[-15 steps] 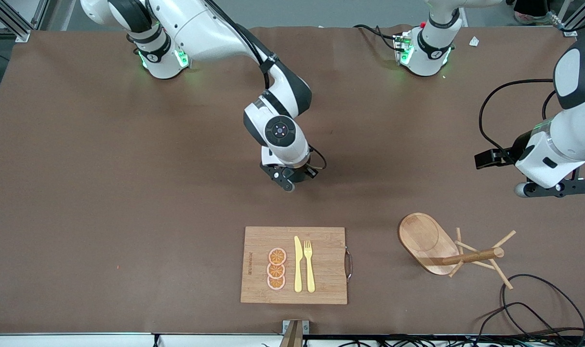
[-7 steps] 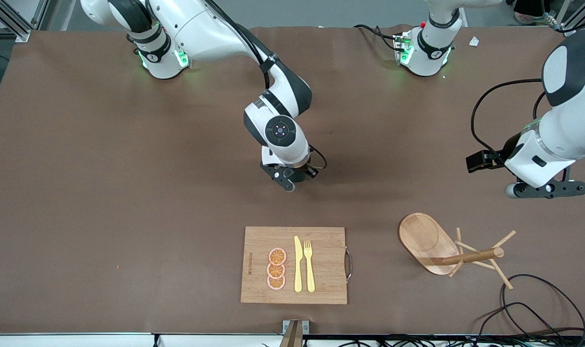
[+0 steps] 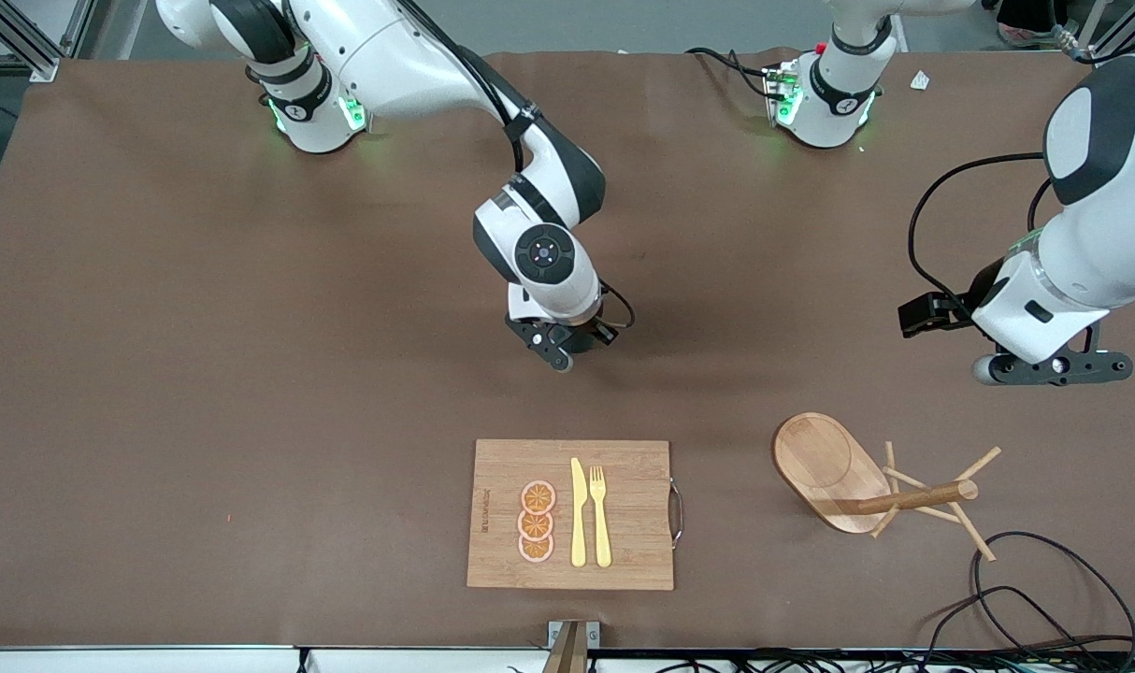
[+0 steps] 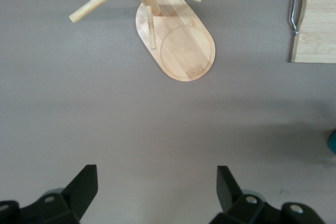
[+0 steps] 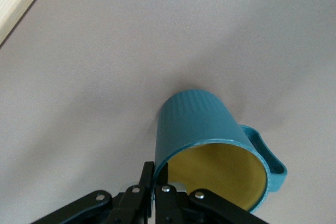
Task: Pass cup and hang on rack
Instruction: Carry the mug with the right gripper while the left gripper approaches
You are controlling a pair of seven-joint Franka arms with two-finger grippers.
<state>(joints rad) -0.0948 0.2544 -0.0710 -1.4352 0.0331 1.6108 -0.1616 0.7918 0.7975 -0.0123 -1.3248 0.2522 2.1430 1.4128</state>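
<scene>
From the high front camera, my right arm reaches out from its base to the middle of the brown table [image 3: 203,374]. My right gripper [image 3: 560,348] hangs low there, fingers pinched together, and has not moved over the last second. The cup is hidden under the wrist in this view. Nearer the camera lies a cutting board [image 3: 572,514] with three orange slices [image 3: 537,522], a yellow knife [image 3: 578,512] and a yellow fork [image 3: 601,516]. Beside the board, toward the left arm's end of the table, stands the rack [image 3: 857,479], with a black cable [image 3: 1044,579] looping close by. My left gripper [image 3: 1054,366] hovers over bare table near the rack, fingers spread wide. It has drifted a little toward the table's middle during the last second, which I read as the start of its approach for the handover.

From my left wrist camera, the two black fingers [image 4: 84,187] stand wide apart with nothing between them. Below them I see the rack's oval base [image 4: 184,51], its post and pegs, and one end of the cutting board [image 4: 317,19].

From my right wrist camera, the cup [image 5: 210,140] is teal outside and yellow inside, its handle pointing away from my fingers. My right gripper [image 5: 155,182] is clamped on the cup's rim wall. The cup looks tilted; I cannot tell whether it touches the table.

The pass itself has not happened yet.
</scene>
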